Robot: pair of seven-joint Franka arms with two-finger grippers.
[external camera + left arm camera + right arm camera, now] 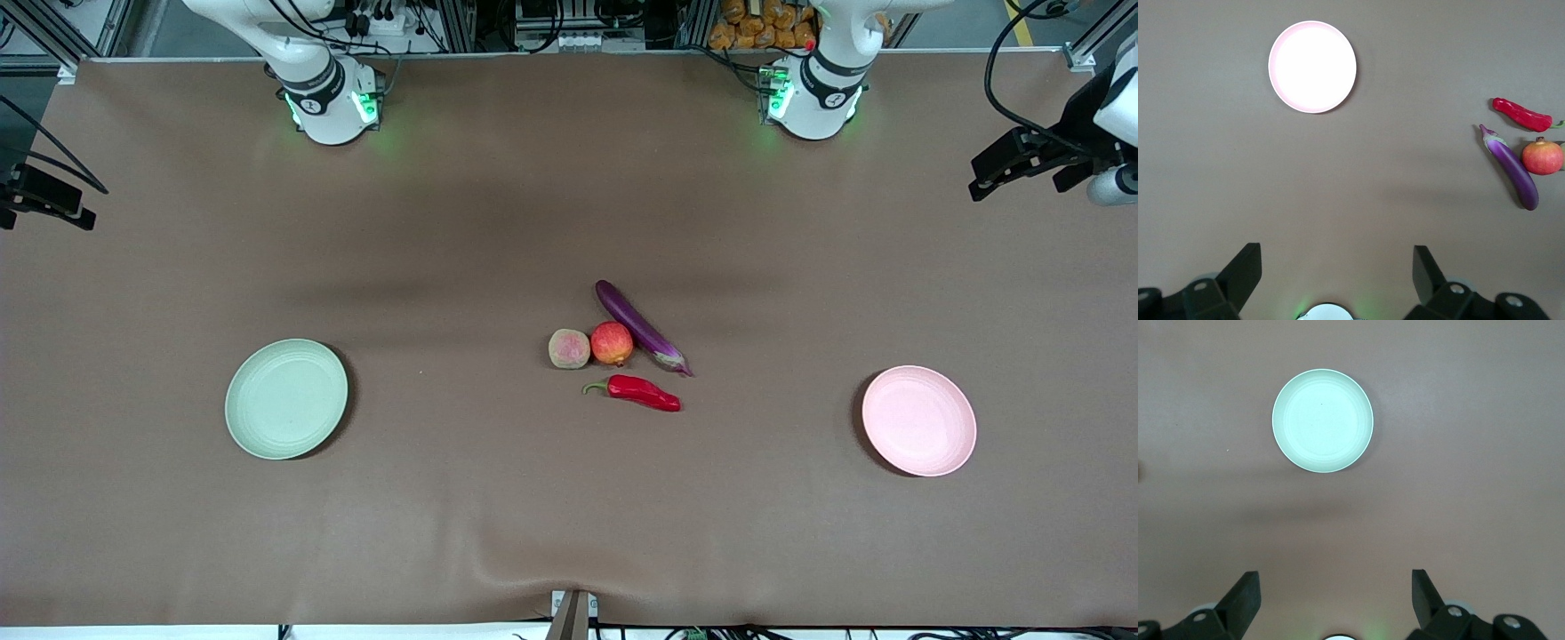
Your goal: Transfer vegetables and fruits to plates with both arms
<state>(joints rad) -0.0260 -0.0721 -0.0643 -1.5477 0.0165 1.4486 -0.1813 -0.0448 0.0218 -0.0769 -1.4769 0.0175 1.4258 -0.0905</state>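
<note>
The four pieces of produce lie bunched together at the middle of the brown table (pixel 498 222). The purple eggplant (pixel 641 327) lies at a slant, with the red-orange pomegranate (pixel 612 343) touching its side and the pinkish-tan peach (pixel 569 348) touching the pomegranate toward the right arm's end. The red chili pepper (pixel 636 391) lies just beside them, nearer to the front camera.

The green plate (pixel 286 398) sits well apart toward the right arm's end of the table, and the pink plate (pixel 918 420) well apart toward the left arm's end. Both hold nothing.

The left gripper (pixel 1338 280) hangs high above bare table, jaws spread wide and holding nothing. The right gripper (pixel 1336 600) hangs likewise, wide and holding nothing, looking down on the green plate.
</note>
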